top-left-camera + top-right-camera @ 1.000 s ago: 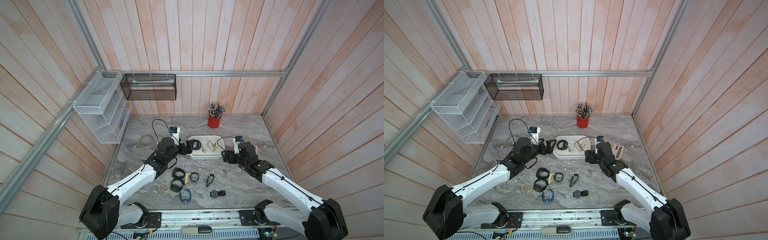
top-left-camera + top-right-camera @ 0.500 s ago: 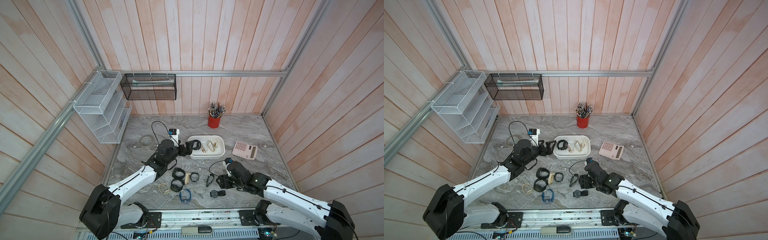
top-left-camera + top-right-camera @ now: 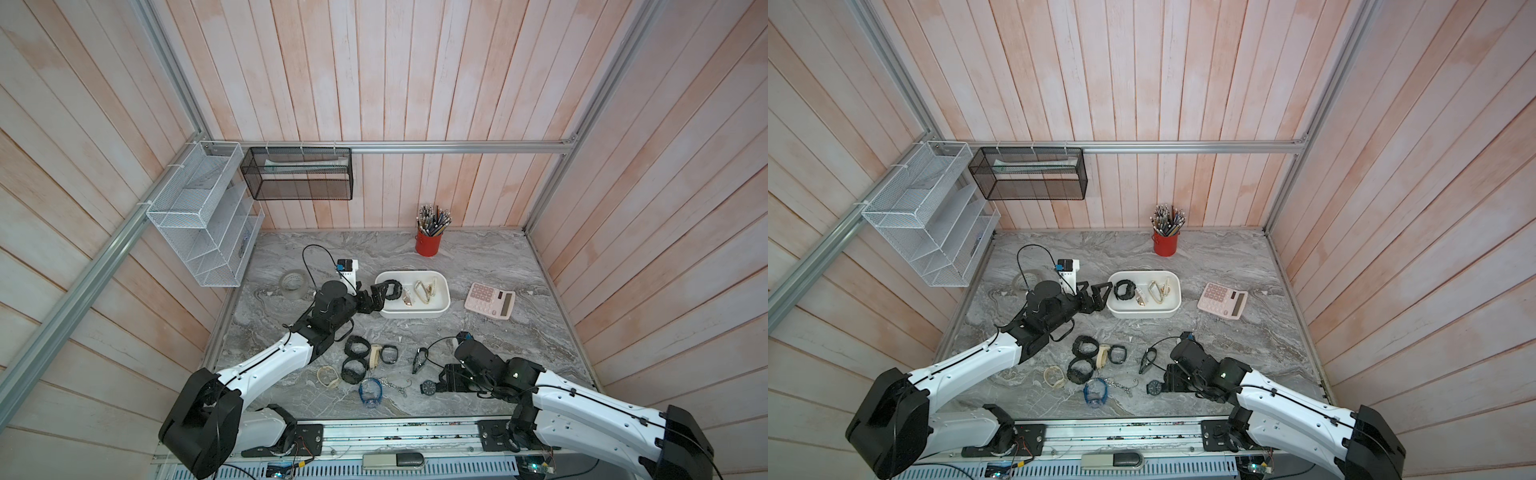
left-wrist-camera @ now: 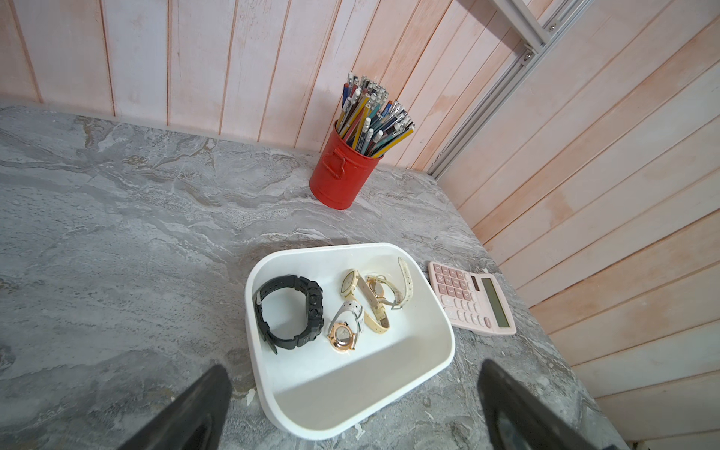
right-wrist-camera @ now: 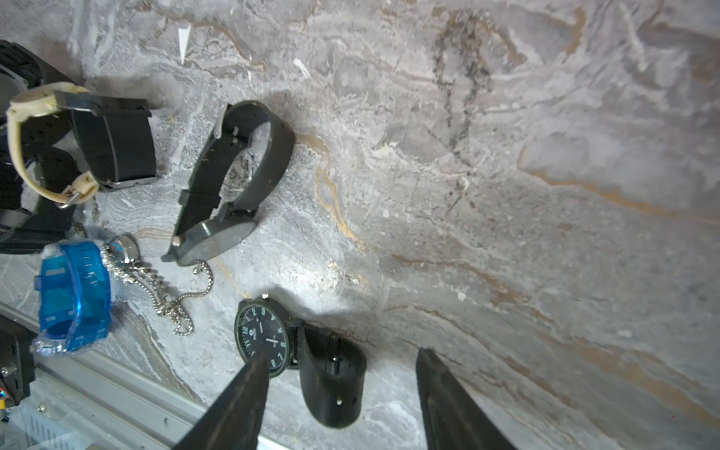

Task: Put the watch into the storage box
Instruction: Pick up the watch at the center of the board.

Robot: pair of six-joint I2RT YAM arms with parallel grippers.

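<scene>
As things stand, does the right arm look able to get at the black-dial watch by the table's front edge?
Probably yes: the open right tool straddles the black-dial watch at its strap; the silver chain lies apart from it.

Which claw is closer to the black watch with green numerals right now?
Right. The right claw straddles the strap of that black watch, jaws open. The left claw hangs open at the storage box, well away from it.
</scene>
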